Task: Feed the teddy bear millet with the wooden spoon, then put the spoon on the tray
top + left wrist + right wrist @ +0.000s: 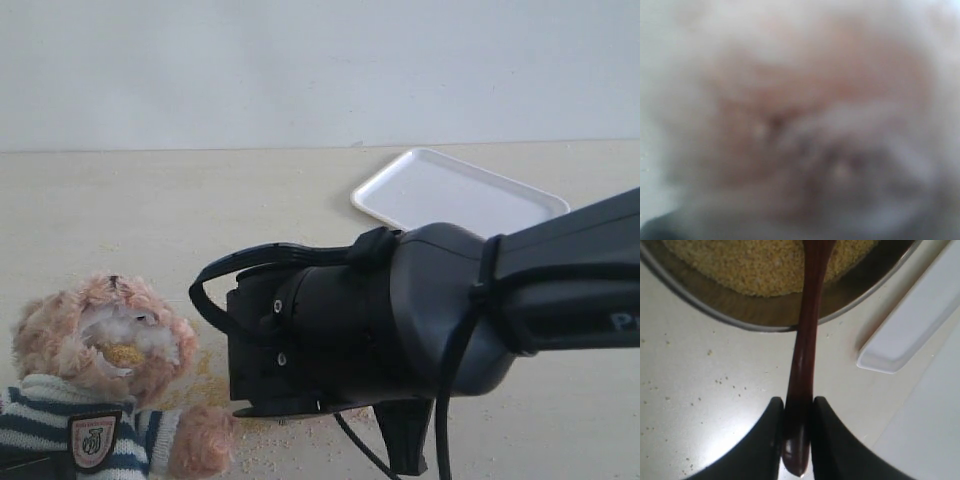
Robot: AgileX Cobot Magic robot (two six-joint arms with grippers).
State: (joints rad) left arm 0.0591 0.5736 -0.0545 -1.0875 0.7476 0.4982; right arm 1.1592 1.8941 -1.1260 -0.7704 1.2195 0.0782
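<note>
Two black fingers [765,440] of the right gripper [798,405] pinch the wooden spoon [807,315] by its handle. Its shaft reaches ahead over millet [755,265] in the steel bowl [730,307], with the tray [910,325] just beside.

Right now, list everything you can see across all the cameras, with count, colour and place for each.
teddy bear: one, light brown, striped sweater, lower left of the exterior view, yellow grains at its mouth
millet: one heap, yellow, in the bowl; loose grains scattered on the table
steel bowl: one, silver, on the table beside the tray
wooden spoon: one, dark reddish-brown, handle crossing the bowl rim above the millet
tray: one, white, far right of the table
table: one, pale beige
right arm: one, black, across the foreground
right end effector: one, black, shut on the spoon handle
left end effector: not identifiable; its camera shows only blurred fur
</note>
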